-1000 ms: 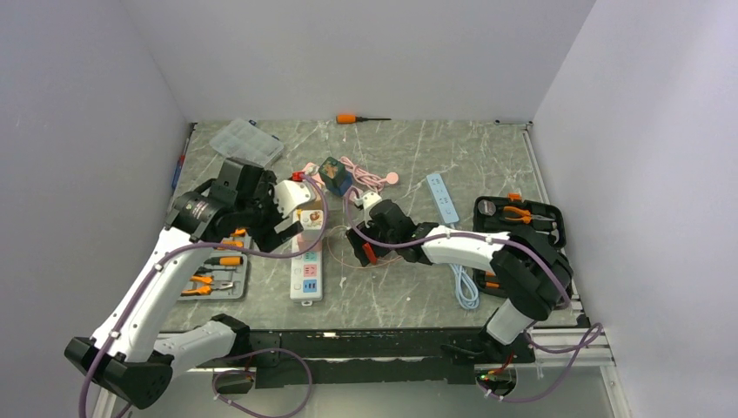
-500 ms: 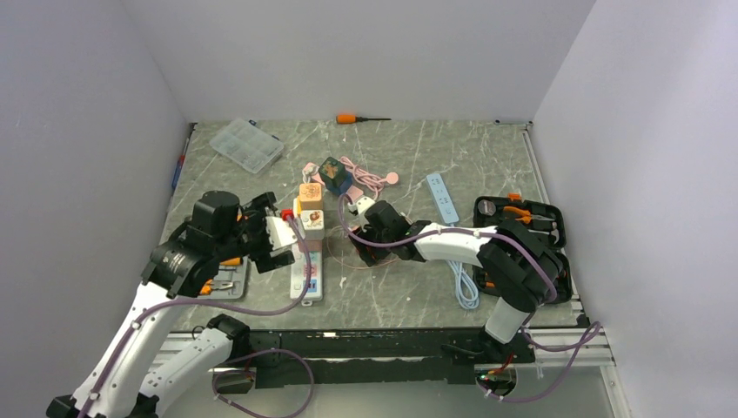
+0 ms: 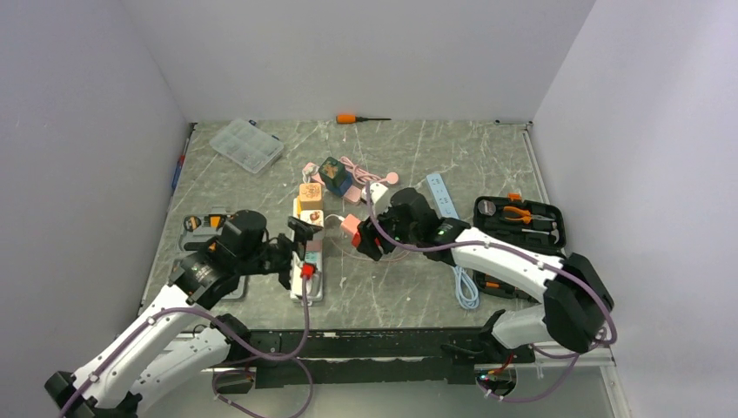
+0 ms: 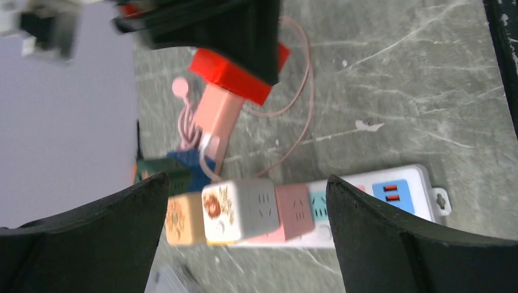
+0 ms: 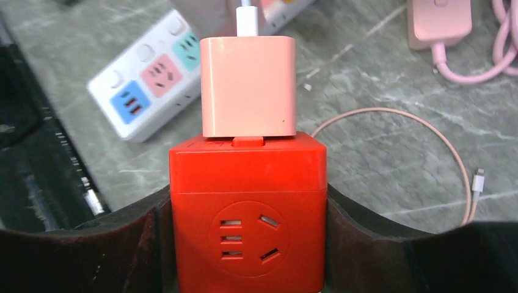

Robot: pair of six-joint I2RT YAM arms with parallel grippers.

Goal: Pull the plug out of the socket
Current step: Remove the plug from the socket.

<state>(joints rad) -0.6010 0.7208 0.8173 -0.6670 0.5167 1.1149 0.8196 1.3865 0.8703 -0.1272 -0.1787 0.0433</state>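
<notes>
The right gripper point(image 5: 247, 201) clamps the red cube plug point(image 5: 247, 238), which carries a pink charger point(image 5: 247, 85), apart from the white power strip point(image 5: 143, 79). The left gripper point(image 4: 247, 183) hangs over the strip, its fingers point(image 4: 379, 244) spread wide.

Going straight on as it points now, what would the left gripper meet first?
Likely the red cube plug in the right gripper, ahead of the open left gripper; depth unclear.
</notes>
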